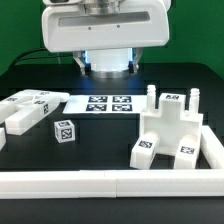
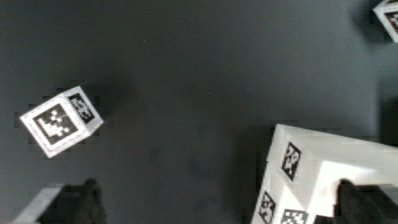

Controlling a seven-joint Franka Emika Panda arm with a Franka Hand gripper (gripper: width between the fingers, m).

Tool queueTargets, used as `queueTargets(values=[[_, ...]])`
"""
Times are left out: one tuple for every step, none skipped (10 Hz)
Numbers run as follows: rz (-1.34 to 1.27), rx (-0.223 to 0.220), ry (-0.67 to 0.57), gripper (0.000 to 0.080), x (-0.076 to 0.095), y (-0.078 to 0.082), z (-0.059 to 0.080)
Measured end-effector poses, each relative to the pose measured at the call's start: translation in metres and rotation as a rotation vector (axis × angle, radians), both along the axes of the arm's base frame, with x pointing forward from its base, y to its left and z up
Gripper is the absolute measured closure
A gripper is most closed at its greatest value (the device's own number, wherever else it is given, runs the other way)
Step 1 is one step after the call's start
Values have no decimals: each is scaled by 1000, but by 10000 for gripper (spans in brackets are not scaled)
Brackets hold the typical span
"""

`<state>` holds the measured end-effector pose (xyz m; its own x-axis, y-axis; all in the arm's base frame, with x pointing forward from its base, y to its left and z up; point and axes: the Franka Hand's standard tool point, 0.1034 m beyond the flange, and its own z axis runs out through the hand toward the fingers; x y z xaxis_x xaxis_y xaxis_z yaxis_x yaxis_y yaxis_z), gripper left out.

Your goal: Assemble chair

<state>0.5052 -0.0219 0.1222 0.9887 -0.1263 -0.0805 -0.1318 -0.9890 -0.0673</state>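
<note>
The chair lies in loose white tagged parts. In the exterior view a blocky seat piece (image 1: 170,132) with upright pegs stands at the right. A small cube part (image 1: 64,130) lies left of centre, and flat panels (image 1: 32,104) lie at the left. In the wrist view my gripper (image 2: 217,208) is open and empty above the dark table. Its left finger (image 2: 71,205) is over bare table. Its right finger (image 2: 366,204) is by a white tagged part (image 2: 329,158). A small tagged part (image 2: 64,120) lies apart from it. The fingers show in the exterior view.
The marker board (image 1: 108,104) lies flat in the middle at the back. A long white border rail (image 1: 110,183) runs along the front and up the right side. The arm's white body (image 1: 105,30) hangs over the back. Another tagged part (image 2: 381,20) shows at the wrist view's edge.
</note>
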Motion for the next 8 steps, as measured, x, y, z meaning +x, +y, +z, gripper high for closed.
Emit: queueTargets(values=[[-14, 3, 6, 151, -2, -3, -7], [-23, 9, 23, 151, -12, -19, -14], [-49, 1, 49, 151, -28, -42, -23], [-38, -3, 59, 151, -39, -65, -32], [-14, 7, 39, 151, -40, -81, -35], [-24, 6, 41, 151, -40, -78, -35], [-21, 6, 42, 151, -40, -77, -36], [-24, 5, 43, 151, -40, -78, -36]])
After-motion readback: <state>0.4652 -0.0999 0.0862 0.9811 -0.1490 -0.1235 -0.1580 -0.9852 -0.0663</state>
